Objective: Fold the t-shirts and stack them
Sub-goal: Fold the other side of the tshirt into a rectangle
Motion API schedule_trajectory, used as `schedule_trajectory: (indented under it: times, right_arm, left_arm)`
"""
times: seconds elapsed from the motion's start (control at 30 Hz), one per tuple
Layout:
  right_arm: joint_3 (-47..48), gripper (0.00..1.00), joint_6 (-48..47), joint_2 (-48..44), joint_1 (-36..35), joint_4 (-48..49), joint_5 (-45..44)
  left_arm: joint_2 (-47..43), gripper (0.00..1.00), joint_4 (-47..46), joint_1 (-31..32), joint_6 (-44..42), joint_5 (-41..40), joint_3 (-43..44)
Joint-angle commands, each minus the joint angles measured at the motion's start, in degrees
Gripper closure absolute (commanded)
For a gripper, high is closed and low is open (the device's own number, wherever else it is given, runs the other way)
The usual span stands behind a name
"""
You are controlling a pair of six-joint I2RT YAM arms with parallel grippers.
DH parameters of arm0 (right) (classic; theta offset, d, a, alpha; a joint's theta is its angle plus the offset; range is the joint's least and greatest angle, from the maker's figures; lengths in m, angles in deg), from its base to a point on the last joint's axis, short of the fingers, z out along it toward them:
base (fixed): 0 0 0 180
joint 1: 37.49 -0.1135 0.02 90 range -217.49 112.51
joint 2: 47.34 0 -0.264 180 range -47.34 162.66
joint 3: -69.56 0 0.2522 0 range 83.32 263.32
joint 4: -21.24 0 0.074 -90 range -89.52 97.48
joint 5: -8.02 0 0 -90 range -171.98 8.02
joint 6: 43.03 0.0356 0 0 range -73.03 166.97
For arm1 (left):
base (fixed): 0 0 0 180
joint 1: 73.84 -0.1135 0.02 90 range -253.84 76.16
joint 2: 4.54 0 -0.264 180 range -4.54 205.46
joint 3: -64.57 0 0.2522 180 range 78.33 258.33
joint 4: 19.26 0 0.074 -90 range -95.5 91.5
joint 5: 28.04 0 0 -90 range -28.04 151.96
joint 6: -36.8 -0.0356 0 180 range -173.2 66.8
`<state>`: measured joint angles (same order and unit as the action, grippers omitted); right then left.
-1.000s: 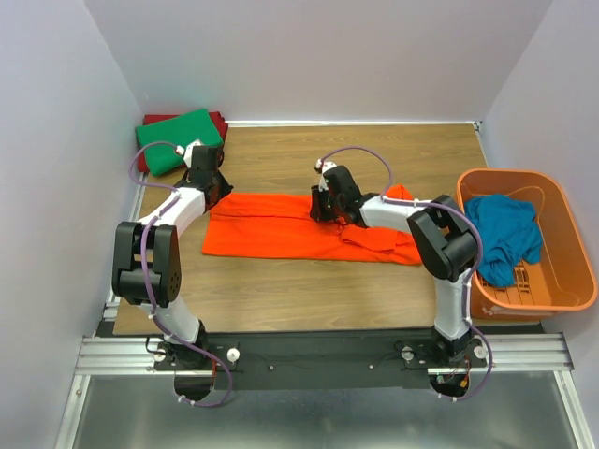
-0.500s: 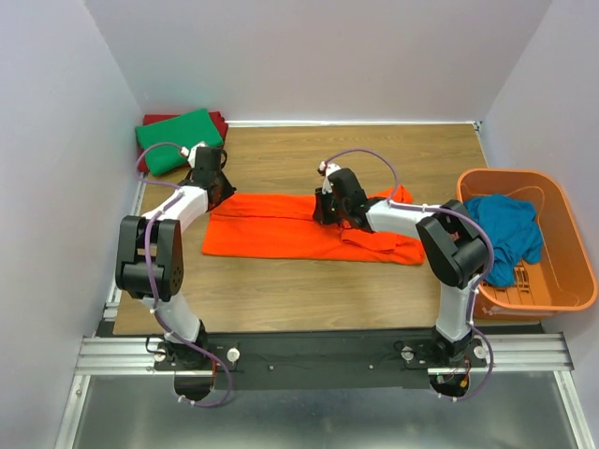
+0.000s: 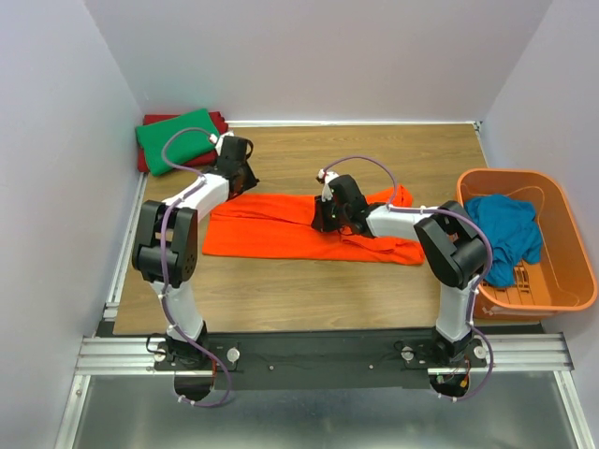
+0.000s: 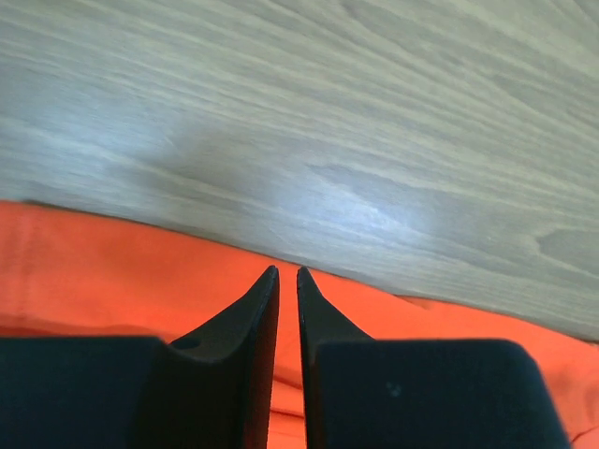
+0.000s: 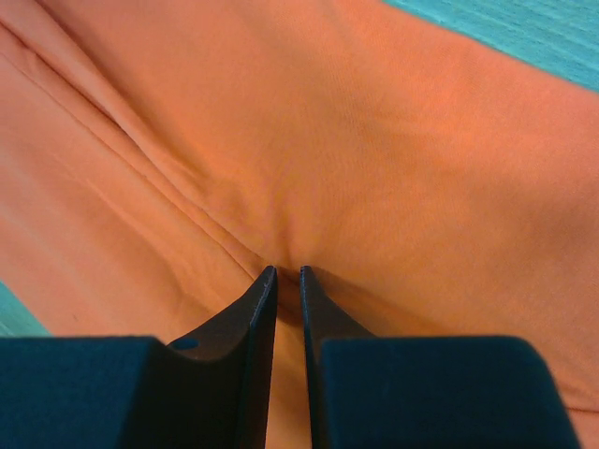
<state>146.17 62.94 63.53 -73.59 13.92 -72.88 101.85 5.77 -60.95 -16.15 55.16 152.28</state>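
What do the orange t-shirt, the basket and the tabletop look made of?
The orange t-shirt: soft matte cloth, likely cotton; it creases and bunches. The basket: rigid moulded plastic by its look, with a smooth rim and slotted floor. The tabletop: wood or wood-look laminate; grain lines show, with a faint sheen.

Left gripper [image 4: 287, 273] shifted rightward, orange t-shirt [image 3: 271, 238] far-left corner unmoved

I'm seeing the orange tee [image 3: 281, 234] lying stretched out longways mid-table, partly folded, its far-left corner lying flat. The green tee [image 3: 178, 140] is sitting folded on the dark red tee [image 3: 221, 120] in the far-left corner. The teal tee [image 3: 505, 234] is lying crumpled in the basket [image 3: 505, 172].
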Motion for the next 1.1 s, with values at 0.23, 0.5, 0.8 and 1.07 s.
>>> schedule_trajectory:
  times: [0.23, 0.5, 0.8, 1.07]
  right_arm:
    - [-1.1, 0.77, 0.4, 0.0, -0.6, 0.6, 0.4]
    - [-1.1, 0.77, 1.3, 0.0, -0.6, 0.9, 0.9]
    - [-1.6, 0.77, 2.0, -0.2, -0.6, 1.0, -0.3]
    - [-1.2, 0.77, 3.4, 0.1, -0.6, 0.9, -0.3]
  left_arm:
    - [-1.2, 0.83, 0.0, 2.8, 2.1, -2.9, -6.0]
    - [-2.1, 0.88, -1.8, 2.8, 2.4, -2.7, -10.9]
    - [-7.9, 0.89, -3.2, 2.8, 3.4, -4.4, -16.2]
    - [-8.7, 0.89, -5.3, 2.7, 4.7, -5.6, -20.0]
